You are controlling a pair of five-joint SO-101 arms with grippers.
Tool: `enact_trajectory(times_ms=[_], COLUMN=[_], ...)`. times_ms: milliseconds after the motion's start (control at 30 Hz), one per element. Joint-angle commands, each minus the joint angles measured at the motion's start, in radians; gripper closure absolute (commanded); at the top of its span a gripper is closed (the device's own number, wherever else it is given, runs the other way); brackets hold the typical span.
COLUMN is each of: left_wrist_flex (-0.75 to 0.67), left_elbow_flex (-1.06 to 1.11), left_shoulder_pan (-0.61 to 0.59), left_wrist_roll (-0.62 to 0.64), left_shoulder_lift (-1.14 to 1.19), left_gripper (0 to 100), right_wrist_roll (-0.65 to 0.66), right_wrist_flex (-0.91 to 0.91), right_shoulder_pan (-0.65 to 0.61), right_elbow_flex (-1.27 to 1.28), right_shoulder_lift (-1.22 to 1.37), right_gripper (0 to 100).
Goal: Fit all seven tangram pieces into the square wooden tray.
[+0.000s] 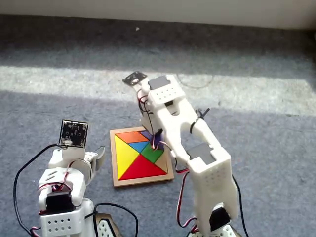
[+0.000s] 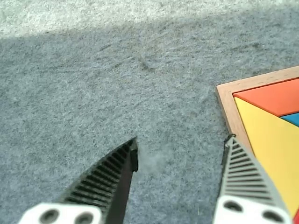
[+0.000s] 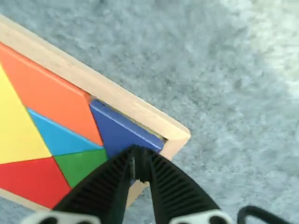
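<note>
Grey carpet point(image 2: 93, 84) lies beneath and between the jaws of the left gripper point(image 2: 182, 140). Ahead of them a sunlit band point(image 2: 140, 11) crosses it, with a pale strip point(image 1: 197, 10) beyond.

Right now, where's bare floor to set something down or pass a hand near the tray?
Free: carpet beyond the far edge of the tray, and right of the right arm. Crowded: the gap between the open left gripper and the tray; the corner under the shut right gripper.
</note>
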Motion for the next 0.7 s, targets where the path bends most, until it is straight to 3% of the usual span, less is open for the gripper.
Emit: enact_trajectory(times_ms=[0, 533, 667], left_wrist_flex=[0.000, -0.003, -0.003], left_elbow_flex=[-0.005, -0.005, -0.005], left_shoulder_pan=[0.015, 0.015, 0.015], left_wrist_roll=[-0.008, -0.008, -0.008], left_shoulder_lift=[-0.012, -0.012, -0.012], left_gripper=[71, 71, 71], right_wrist_roll=[-0.012, -0.014, -0.014], right_wrist_flex=[0.024, 0.076, -0.008], right_shoulder_pan=[-0.036, -0.035, -0.036], right_elbow_flex=[-0.007, 0.039, 0.153], right_shoulder_lift=[-0.038, -0.189, -0.232], right_gripper=[99.4, 99.4, 99.4])
